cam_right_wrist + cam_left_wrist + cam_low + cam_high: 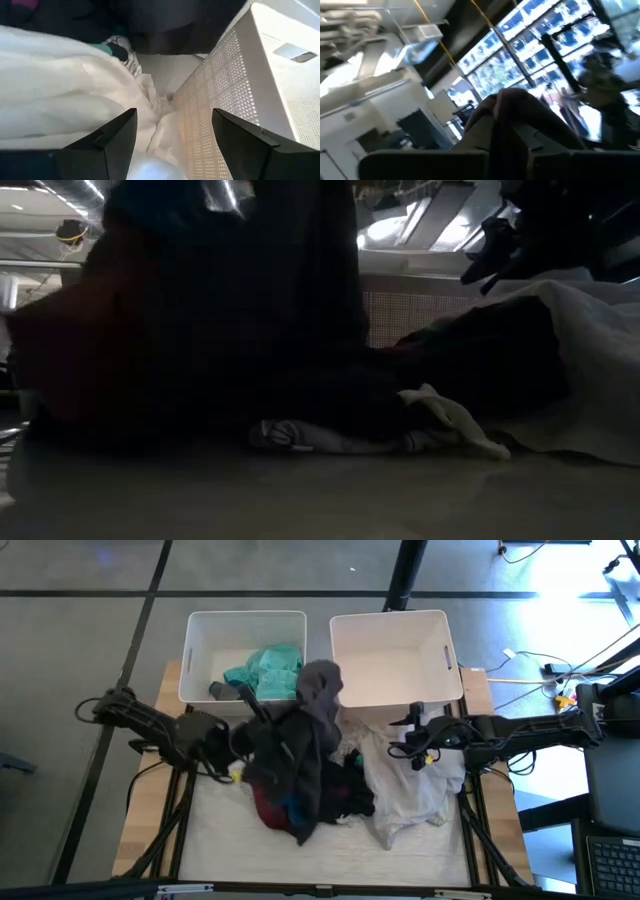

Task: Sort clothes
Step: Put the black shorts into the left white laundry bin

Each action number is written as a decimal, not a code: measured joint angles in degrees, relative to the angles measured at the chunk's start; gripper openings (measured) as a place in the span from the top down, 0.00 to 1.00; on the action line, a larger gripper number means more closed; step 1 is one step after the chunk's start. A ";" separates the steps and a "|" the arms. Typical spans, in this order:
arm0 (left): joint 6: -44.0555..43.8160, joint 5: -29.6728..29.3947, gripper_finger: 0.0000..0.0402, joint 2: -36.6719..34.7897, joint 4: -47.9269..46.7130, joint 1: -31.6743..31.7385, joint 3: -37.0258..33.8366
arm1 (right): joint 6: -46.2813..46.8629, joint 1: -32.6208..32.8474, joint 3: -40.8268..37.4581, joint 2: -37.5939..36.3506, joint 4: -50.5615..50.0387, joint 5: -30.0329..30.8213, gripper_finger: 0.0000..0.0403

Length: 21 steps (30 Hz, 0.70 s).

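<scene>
At the table's middle your left gripper (243, 736) has fingers clenched on the dark grey garment (300, 740) | right gripper (412, 745) fingers spread over the white garment (405, 790).

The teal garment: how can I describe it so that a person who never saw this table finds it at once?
Look at the two white bins at the far edge of the table. The left bin holds the teal garment, crumpled against its near right corner. It is the only bright blue-green cloth lying inside a bin; the right bin shows only its white inside, and the dark garments are heaped on the table.
</scene>
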 joint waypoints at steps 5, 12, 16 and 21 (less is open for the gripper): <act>6.10 4.45 0.96 -1.51 6.42 4.76 0.00 | 0.15 0.00 0.00 1.03 -0.02 0.00 0.36; 11.25 13.77 0.96 -4.02 14.05 10.85 1.63 | 0.45 0.00 -0.02 2.09 0.00 0.00 0.36; 16.85 15.29 0.95 -4.58 14.47 14.83 5.98 | 0.45 0.00 -0.02 2.42 -0.04 0.00 0.36; 24.85 18.51 0.96 -4.67 14.49 21.16 13.02 | 0.45 0.00 -0.03 2.42 1.39 1.85 0.36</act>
